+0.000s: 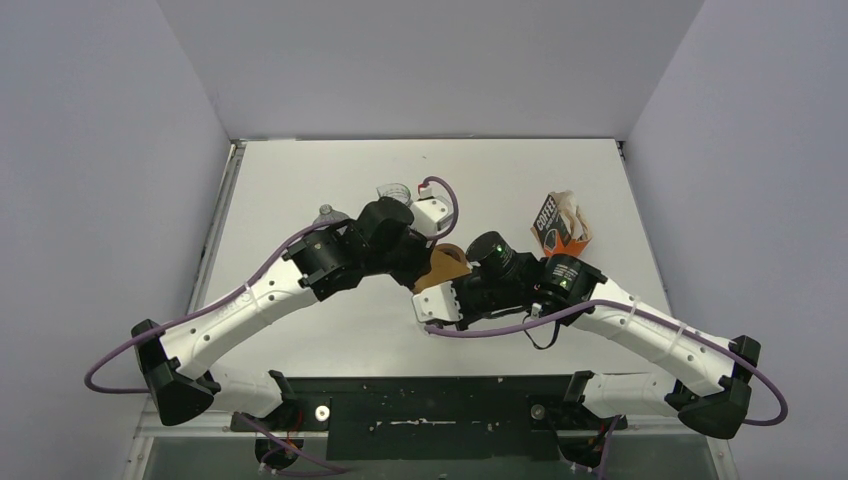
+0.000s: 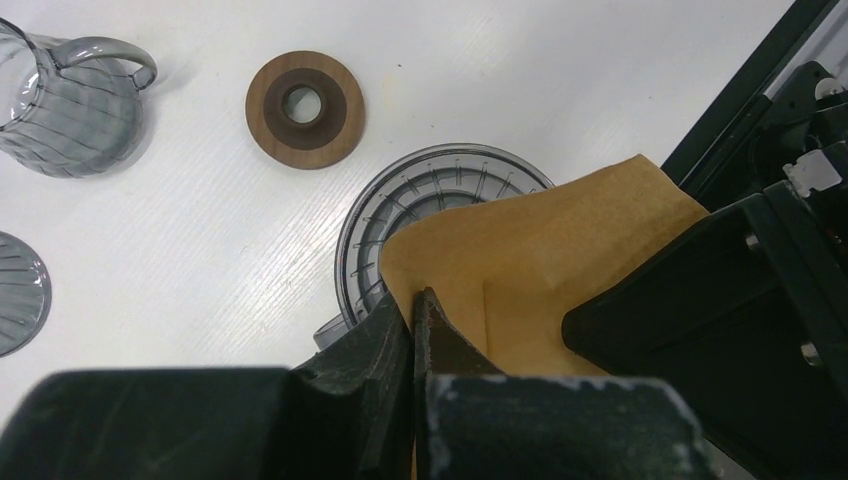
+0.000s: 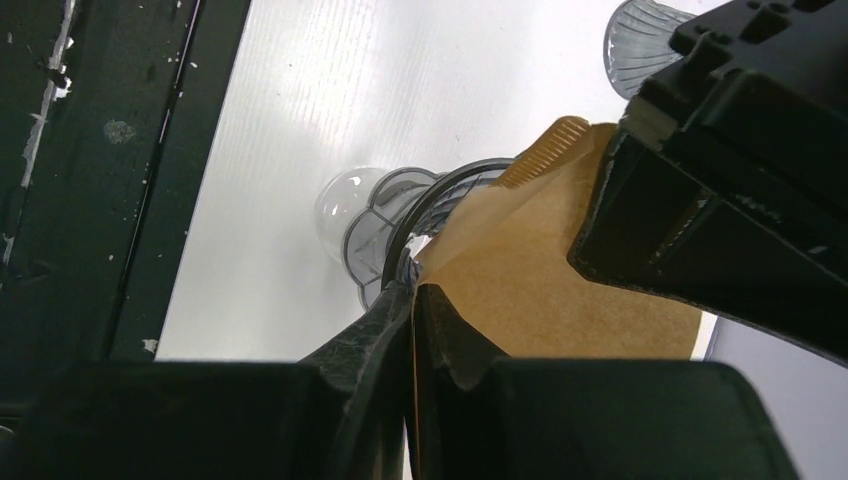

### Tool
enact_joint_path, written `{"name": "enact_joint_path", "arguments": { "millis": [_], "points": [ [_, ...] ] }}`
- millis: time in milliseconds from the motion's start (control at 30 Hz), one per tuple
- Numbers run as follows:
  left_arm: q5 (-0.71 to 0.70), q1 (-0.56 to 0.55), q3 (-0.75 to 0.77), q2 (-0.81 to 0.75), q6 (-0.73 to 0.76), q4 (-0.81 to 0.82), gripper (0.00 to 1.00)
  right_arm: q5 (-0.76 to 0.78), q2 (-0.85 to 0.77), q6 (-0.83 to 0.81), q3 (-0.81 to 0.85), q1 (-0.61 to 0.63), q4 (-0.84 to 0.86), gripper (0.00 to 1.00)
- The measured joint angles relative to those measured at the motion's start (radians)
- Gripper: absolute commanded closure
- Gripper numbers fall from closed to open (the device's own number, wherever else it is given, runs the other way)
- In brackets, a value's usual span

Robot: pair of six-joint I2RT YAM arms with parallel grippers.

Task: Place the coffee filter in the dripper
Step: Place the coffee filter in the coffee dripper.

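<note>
- Left gripper (image 2: 412, 316) closed, pinching the edge of the tan paper filter (image 2: 540, 270).
- Right gripper (image 3: 411, 300) closed as well, pinching the same filter from the other side.
- Filter held over the mouth of the grey ribbed dripper (image 2: 400, 205), covering part of the rim; contact with rim not discernible.
- Wooden ring (image 2: 305, 110) flat on table beyond dripper, apart from it; grey handled cup (image 2: 65, 105) farther left.

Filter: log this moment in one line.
left claw: shut on tan filter | right claw: shut on tan filter | tan filter: held over dripper, not seated
</note>
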Motion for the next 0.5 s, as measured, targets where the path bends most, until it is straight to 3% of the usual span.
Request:
{"name": "enact_joint_path", "arguments": {
  "millis": [333, 500],
  "points": [
    [0.012, 0.000, -0.038, 0.000, -0.017, 0.035, 1.00, 0.014, -0.002, 0.046, -0.024, 0.000, 0.026, 0.66],
    [0.027, 0.000, -0.062, 0.000, -0.021, 0.043, 1.00, 0.024, -0.023, 0.069, -0.032, 0.000, 0.044, 0.59]
  ]
}}
